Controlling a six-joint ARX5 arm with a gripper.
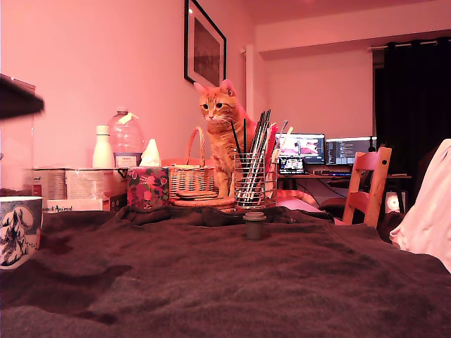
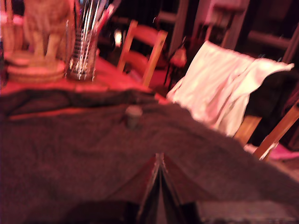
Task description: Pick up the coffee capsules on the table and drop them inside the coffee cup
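On the far middle of the cloth-draped worktop [image 1: 225, 282], the coffee capsule [image 1: 254, 225] stands untouched before the wire pen holder [image 1: 250, 182], well apart from the coffee cup [image 1: 19, 231] at the exterior view's left; the gripper [image 2: 159, 186], clenched and empty, has collected nothing.
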